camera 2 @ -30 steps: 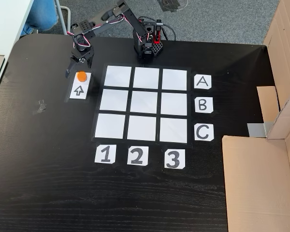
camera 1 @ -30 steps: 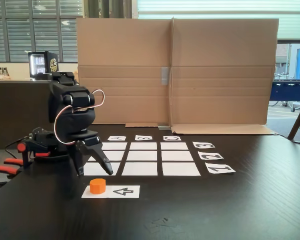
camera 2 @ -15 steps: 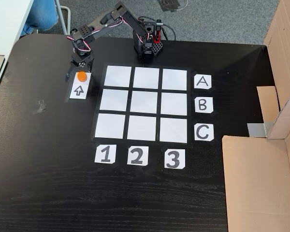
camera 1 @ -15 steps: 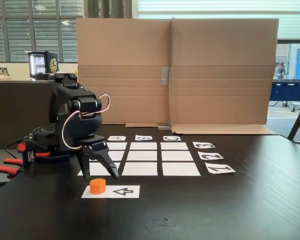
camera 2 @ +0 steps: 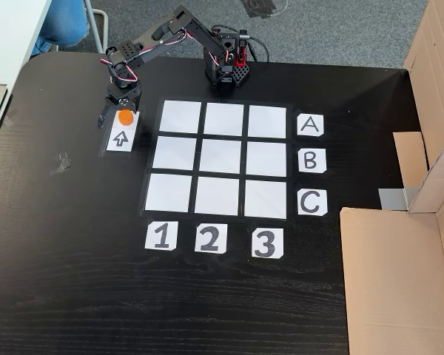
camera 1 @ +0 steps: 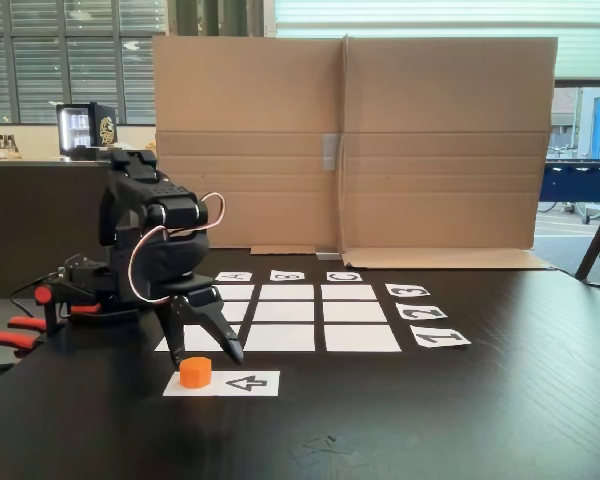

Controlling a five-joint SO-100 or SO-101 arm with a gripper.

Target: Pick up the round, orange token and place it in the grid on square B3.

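Note:
The orange token (camera 1: 195, 372) (camera 2: 124, 116) stands on the end of a white arrow slip (camera 1: 246, 382) (camera 2: 120, 140), beside the grid (camera 1: 286, 313) (camera 2: 222, 157). My gripper (camera 1: 202, 354) (camera 2: 120, 115) is open and hangs low over the token, one black finger on each side of it. In both fixed views nothing is held between the fingers. Square B3 (camera 1: 287, 292) (camera 2: 266, 159) is bare; it is the middle cell of the column nearest the letter cards in a fixed view (camera 2: 309, 160).
A tall cardboard wall (camera 1: 350, 140) (camera 2: 396, 274) borders the table beyond the grid. Orange-red clamp handles (camera 1: 10, 338) stick out by the arm base (camera 2: 226, 70). Letter and number cards (camera 2: 209, 238) lie along two sides of the grid.
The gripper has come forward and down from behind the arrow slip, and its open fingers now straddle the token. The token has not moved.

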